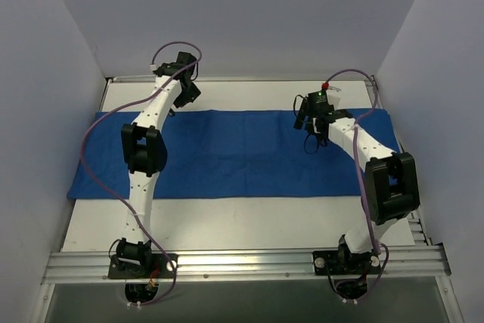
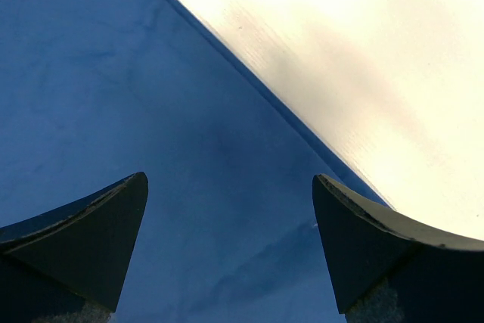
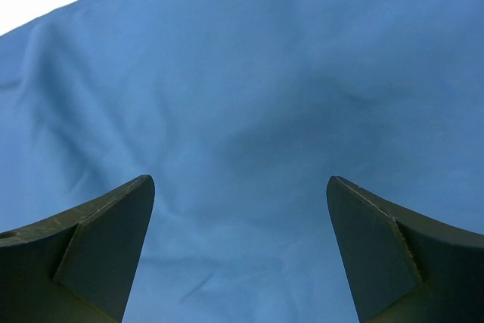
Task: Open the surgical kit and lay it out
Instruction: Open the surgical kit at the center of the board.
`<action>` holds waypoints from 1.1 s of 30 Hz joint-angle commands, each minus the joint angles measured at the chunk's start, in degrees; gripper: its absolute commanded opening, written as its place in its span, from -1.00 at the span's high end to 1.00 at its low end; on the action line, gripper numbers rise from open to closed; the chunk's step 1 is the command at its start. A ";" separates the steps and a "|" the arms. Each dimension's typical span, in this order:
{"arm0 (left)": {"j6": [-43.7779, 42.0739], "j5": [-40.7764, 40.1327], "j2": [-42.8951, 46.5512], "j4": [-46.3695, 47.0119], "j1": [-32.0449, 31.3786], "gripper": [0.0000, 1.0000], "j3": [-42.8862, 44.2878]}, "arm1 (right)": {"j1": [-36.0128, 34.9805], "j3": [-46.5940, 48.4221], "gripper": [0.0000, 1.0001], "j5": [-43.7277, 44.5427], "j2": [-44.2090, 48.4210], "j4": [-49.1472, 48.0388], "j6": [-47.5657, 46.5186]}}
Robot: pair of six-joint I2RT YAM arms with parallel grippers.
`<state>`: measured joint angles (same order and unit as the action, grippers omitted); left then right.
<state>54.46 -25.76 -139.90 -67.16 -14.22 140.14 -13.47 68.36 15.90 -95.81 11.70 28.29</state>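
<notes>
Left gripper [image 2: 231, 187] and right gripper [image 3: 240, 187] both stand wide and empty, low over the far edge of the royal-blue cloth wrap [image 1: 242, 153]. The wrap lies spread flat across the desk [image 1: 249, 221]. Unfolding looks done. None of the kit's contents show, so laying them out seems left.

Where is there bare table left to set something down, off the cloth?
The widest bare table is the near band between the blue cloth and the mounting rail, free between the two arms. A narrower strip runs beyond the cloth's far edge. It is crowded along that far edge, where the open left gripper and right gripper hover.
</notes>
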 commanded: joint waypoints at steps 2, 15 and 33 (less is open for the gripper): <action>-2.33 0.62 -3.01 -0.62 -0.19 -1.00 4.71 | -2.78 -0.86 -0.86 -0.87 3.00 -2.30 -3.15; -6.20 0.62 -7.94 10.20 -1.34 -0.90 4.53 | -8.85 -1.56 -0.86 -3.94 1.59 -4.06 -6.41; -8.49 2.03 -10.75 10.38 -2.22 -0.76 4.71 | -9.64 -0.95 -0.86 -4.39 0.01 -3.62 -6.76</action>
<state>47.27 -23.79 -150.15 -56.55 -15.88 142.45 -22.61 66.81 11.14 -95.79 7.51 22.33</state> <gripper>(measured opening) 0.887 0.930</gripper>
